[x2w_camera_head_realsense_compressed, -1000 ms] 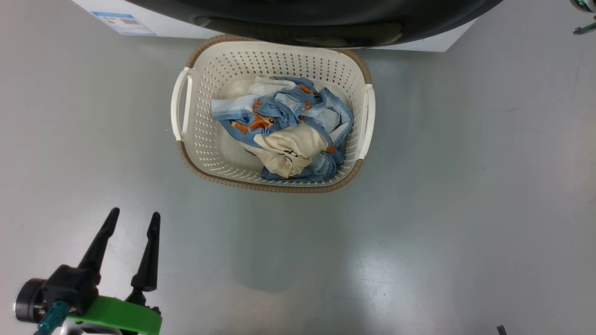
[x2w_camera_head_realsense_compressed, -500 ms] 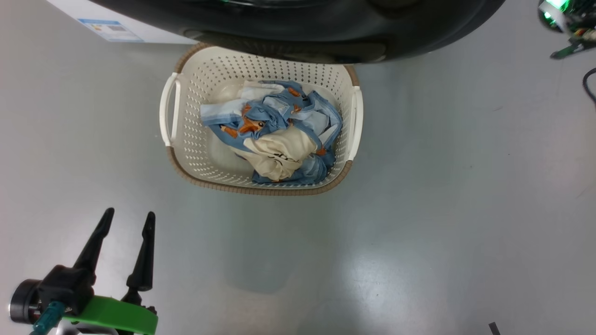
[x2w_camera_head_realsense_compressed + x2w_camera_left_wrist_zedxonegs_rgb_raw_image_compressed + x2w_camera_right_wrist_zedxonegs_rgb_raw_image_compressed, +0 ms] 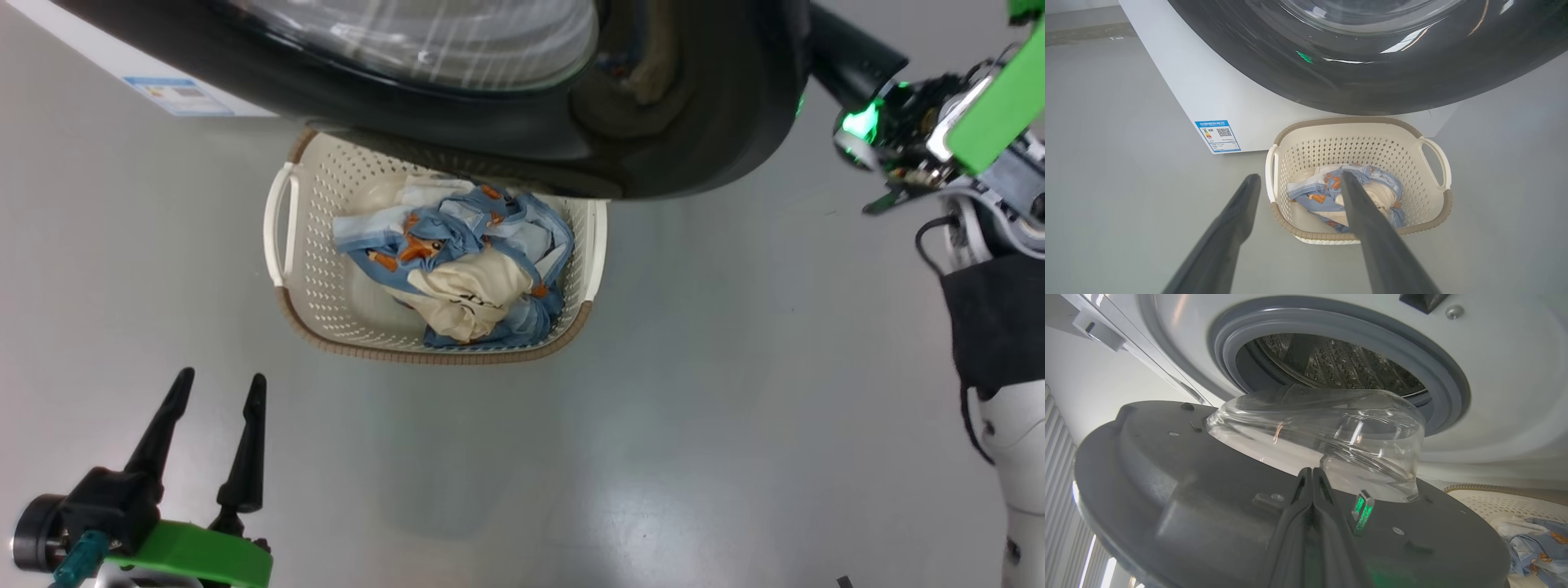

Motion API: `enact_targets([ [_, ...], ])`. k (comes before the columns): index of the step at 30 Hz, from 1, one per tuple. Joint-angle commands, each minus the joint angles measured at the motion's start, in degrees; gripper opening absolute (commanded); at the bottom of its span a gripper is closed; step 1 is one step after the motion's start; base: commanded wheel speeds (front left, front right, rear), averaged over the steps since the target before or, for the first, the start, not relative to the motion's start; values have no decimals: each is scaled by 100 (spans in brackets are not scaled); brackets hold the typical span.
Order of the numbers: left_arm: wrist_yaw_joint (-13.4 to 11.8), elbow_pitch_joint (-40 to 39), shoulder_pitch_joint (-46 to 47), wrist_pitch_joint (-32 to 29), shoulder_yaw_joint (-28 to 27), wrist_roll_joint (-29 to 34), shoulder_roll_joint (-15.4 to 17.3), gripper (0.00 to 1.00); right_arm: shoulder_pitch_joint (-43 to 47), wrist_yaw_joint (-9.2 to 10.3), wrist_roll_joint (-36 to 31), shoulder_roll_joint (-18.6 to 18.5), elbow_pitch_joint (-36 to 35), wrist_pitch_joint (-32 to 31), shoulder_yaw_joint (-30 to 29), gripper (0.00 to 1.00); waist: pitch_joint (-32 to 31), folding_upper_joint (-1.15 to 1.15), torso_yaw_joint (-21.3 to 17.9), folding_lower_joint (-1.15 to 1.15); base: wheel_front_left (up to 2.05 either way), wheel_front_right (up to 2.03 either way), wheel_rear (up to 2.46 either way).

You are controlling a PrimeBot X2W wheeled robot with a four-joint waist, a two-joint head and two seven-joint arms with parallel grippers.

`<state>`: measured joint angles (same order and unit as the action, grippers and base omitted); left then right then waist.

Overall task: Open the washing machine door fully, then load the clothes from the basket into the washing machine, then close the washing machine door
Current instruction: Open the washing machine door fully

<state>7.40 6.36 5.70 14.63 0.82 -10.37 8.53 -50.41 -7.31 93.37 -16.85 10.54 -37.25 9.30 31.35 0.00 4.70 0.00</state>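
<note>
Cream basket (image 3: 318, 261), one; clothes (image 3: 457, 261) inside, two garments (blue, beige)

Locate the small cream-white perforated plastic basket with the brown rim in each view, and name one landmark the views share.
Head view: the basket sits upper centre-left, its far end hidden under the large round glossy black washing machine door.
Left wrist view: basket lower centre.
Right wrist view: basket lower right corner.
Shared landmark: that door, bordering the basket everywhere.
</note>
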Motion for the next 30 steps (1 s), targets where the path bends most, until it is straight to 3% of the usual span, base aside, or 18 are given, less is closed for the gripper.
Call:
enact_targets([
  [1,9,-61,-124,37,-234,50,126,100,267,-18,-50,143,-183,-72,120,0,-105,0,-66,0,0,0,0],
  [18,9,163,-283,37,-244,95,-44,100,1327,-18,-14,851,-171,-571,452,0,-861,0,-254,0,0,0,0],
  [30,9,274,-427,37,-210,94,-197,100,1859,-18,-28,1223,65,-939,745,0,-1308,0,-127,0,0,0,0],
])
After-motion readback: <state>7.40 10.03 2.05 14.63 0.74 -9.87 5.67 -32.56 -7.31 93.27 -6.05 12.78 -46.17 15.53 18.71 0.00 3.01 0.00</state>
